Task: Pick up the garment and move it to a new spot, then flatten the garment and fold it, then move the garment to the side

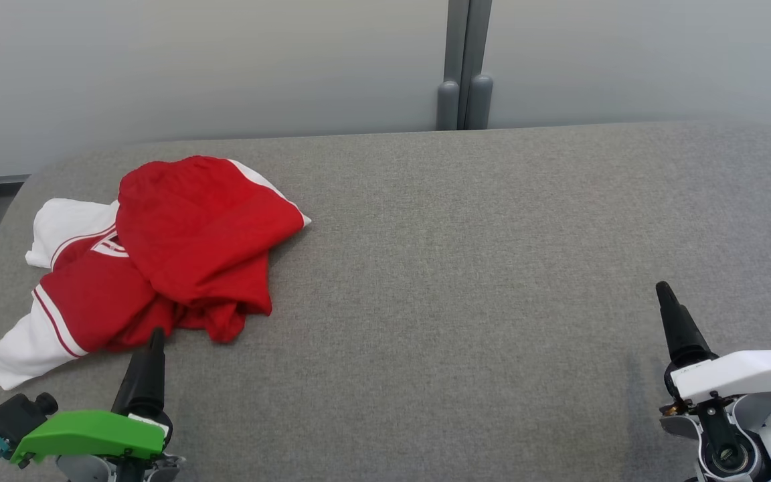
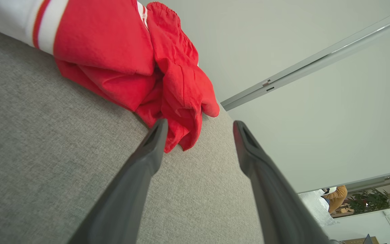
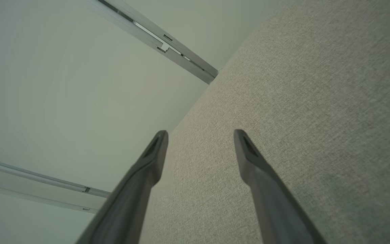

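The garment (image 1: 178,248) is a red top with white sleeves and trim, crumpled in a heap at the far left of the grey table (image 1: 466,268). My left gripper (image 1: 156,335) hovers at the heap's near edge, its dark tip just short of the red cloth. In the left wrist view the garment (image 2: 130,64) lies ahead of the left gripper (image 2: 200,126), whose jaws stand open and empty. At the lower right, well away from the cloth, my right gripper (image 1: 663,289) points up the table. The right wrist view shows the right gripper (image 3: 200,134) open over bare fabric.
The grey cloth-covered table stretches wide to the right of the heap. A pale wall (image 1: 225,60) with a grey post (image 1: 464,67) runs behind the table's far edge. A person's sleeve (image 2: 337,195) and a plant (image 2: 367,200) appear far off in the left wrist view.
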Available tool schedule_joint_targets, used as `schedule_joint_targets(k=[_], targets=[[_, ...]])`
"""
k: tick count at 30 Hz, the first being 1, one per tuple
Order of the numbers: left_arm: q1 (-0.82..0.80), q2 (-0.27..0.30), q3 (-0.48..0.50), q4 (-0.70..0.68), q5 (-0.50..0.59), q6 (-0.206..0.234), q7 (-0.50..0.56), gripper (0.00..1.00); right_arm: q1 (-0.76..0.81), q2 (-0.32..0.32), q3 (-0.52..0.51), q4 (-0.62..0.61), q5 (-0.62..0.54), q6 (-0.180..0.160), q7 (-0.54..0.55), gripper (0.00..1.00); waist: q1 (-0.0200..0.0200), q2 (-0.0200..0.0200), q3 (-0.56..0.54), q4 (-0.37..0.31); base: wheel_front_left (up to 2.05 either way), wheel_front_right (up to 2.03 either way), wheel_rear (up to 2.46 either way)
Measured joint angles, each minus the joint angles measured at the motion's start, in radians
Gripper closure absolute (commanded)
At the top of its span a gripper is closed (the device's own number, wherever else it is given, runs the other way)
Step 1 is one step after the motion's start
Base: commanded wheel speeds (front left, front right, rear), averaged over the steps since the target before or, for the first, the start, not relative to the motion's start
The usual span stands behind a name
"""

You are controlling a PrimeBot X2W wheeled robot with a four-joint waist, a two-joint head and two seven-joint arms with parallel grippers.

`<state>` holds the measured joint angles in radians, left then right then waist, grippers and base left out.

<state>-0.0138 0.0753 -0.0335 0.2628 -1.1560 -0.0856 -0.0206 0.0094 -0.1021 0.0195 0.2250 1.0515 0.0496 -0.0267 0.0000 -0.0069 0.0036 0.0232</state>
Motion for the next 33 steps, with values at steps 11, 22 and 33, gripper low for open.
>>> schedule_joint_targets(k=[11, 22, 33], targets=[[0.0, 0.0, -0.01, -0.022, 0.142, 0.016, -0.035, 0.0, 0.005, -0.03, 0.052, -0.021, -0.168, -0.025, -0.035, 0.0, 0.0, 0.0, 0.001, 0.006, 0.0, 0.0, 0.0], [0.005, 0.002, -0.029, -0.046, 0.293, 0.02, -0.075, 0.0, 0.02, -0.056, 0.095, -0.036, -0.329, -0.042, -0.071, 0.0, 0.0, 0.0, 0.001, 0.008, 0.0, 0.0, 0.0], [0.017, 0.004, -0.029, -0.052, 0.438, 0.02, -0.111, 0.0, 0.023, -0.083, 0.14, -0.048, -0.471, -0.043, -0.106, 0.0, 0.0, 0.0, -0.002, 0.01, 0.0, 0.0, 0.0]])
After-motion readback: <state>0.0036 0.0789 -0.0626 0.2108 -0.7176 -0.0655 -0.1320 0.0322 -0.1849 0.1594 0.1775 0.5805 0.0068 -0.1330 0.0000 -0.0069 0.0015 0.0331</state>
